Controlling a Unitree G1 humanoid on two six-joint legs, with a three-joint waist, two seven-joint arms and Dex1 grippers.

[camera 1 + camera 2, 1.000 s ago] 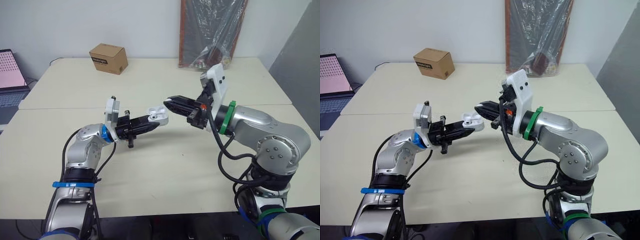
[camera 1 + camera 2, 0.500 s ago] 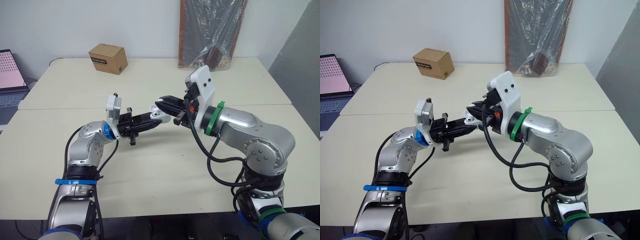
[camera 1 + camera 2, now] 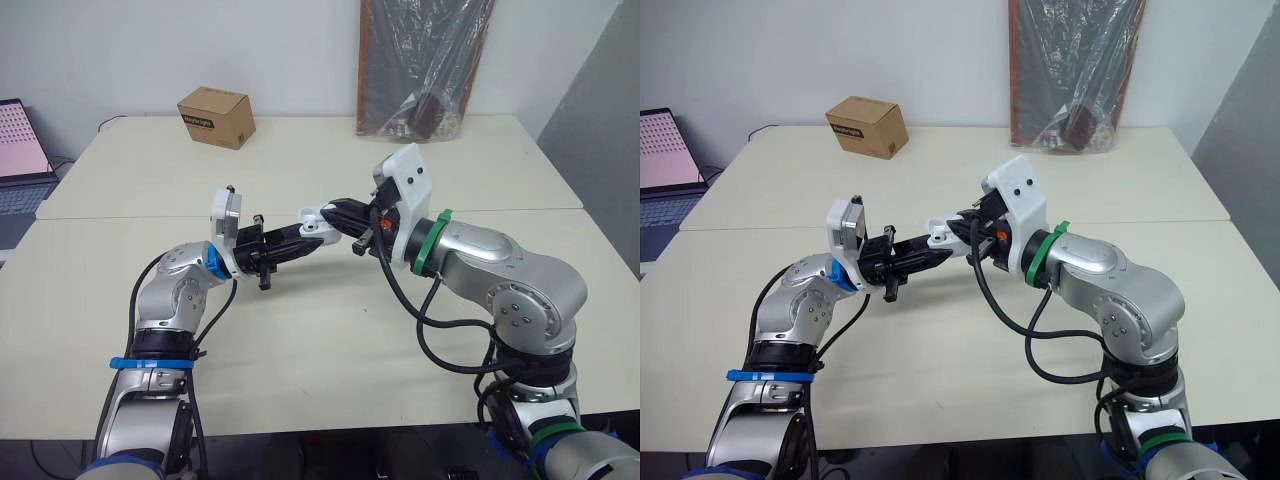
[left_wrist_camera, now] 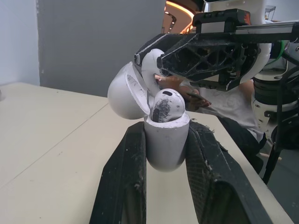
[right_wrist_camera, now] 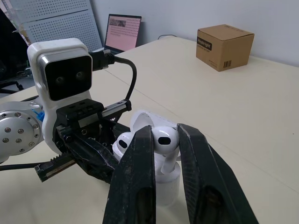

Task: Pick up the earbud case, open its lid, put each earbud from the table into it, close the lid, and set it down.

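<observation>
The left hand [image 3: 305,240] clamps the earbud case [image 4: 164,147] above the middle of the tabletop [image 3: 300,340], with its lid [image 4: 126,91] tipped back so the sockets are reachable. One earbud [image 4: 163,105] sits inside. From three o'clock, the right hand [image 3: 338,211] pinches the second earbud [image 5: 166,138] just over the case, stem down for seating.

Beige tables [image 3: 300,340], white wall [image 3: 280,50]

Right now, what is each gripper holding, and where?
Left gripper grips the open case by its base; right gripper pinches an earbud by its head.
</observation>
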